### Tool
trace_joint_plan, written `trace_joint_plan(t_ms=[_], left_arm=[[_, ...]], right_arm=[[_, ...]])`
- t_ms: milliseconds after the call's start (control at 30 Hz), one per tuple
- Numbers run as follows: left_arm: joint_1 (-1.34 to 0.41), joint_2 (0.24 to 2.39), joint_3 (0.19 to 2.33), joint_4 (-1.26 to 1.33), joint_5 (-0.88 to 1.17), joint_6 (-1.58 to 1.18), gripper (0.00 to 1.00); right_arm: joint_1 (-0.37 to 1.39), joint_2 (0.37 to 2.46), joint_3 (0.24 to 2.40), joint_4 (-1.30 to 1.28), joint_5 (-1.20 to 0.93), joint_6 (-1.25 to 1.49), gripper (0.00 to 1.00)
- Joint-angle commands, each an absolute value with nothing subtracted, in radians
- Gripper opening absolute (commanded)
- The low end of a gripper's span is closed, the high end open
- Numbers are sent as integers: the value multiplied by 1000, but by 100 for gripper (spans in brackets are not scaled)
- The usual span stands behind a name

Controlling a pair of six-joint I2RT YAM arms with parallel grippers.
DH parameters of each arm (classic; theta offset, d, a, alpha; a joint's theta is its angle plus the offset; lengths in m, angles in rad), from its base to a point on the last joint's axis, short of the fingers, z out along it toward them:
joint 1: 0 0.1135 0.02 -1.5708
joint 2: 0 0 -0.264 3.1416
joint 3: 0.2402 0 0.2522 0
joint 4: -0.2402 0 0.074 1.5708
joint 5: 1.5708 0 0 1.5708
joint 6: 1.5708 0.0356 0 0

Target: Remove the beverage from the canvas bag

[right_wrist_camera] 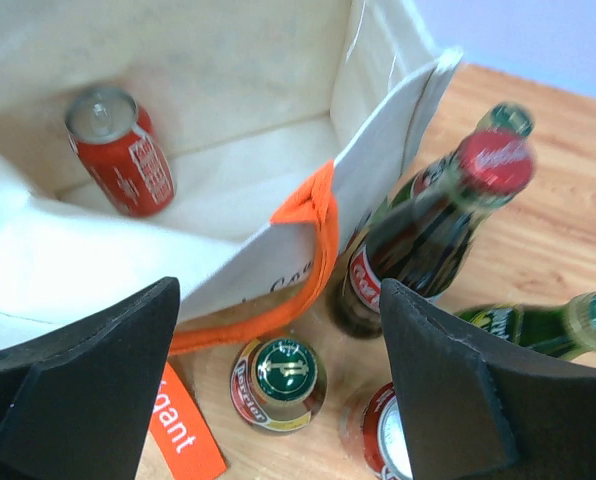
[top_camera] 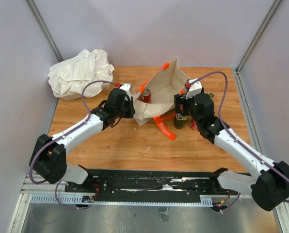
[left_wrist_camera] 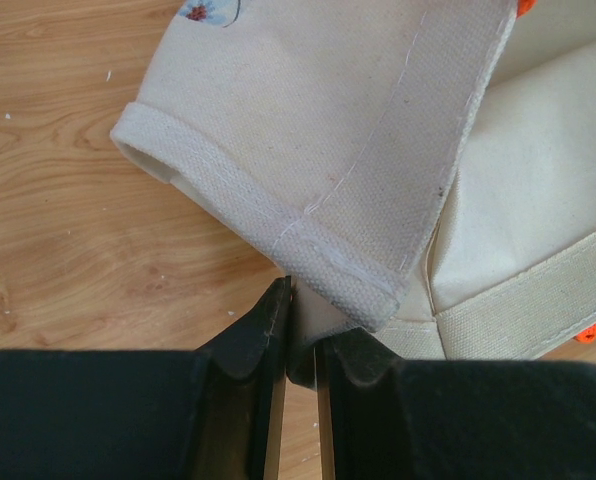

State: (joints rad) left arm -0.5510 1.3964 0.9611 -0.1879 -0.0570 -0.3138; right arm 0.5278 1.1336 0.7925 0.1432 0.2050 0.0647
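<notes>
Well, red can (right_wrist_camera: 121, 150): one, inside the canvas bag (top_camera: 166, 87), by its left wall; silver top up, long axis near upright, leaning slightly.
Canvas bag: one, mid-tabletop, mouth open upward; one orange strap (top_camera: 164, 127) trails from its near side.
Left claw (left_wrist_camera: 298, 335): clenched on the bag's hemmed left edge.
Right claw (right_wrist_camera: 278, 295): released, above the bag's right rim.
Bottles (right_wrist_camera: 433, 235): at least four, just right of the bag, outside it.
White cloth bundle (top_camera: 80, 73): one, far left of the bag.
Tabletop (top_camera: 135, 143): wood; pale walls on three sides.
</notes>
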Motion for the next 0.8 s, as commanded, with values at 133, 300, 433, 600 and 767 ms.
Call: trace_joint_plan(t_ms=[133, 300, 433, 600, 767], left_arm=[[-545, 1392, 959, -181, -15, -337, 20], [-545, 1383, 969, -191, -1, -347, 20], [-545, 1372, 969, -191, 3, -353, 20], [-545, 1365, 962, -193, 2, -371, 20], [-545, 1348, 947, -191, 2, -375, 20]], right_arm=[[575, 1127, 1025, 62, 147, -35, 77], [579, 1262, 1240, -37, 0, -34, 75], [583, 1385, 1331, -63, -88, -13, 75], [583, 1531, 1372, -83, -131, 23, 76], [583, 1646, 1389, -71, -165, 60, 79]])
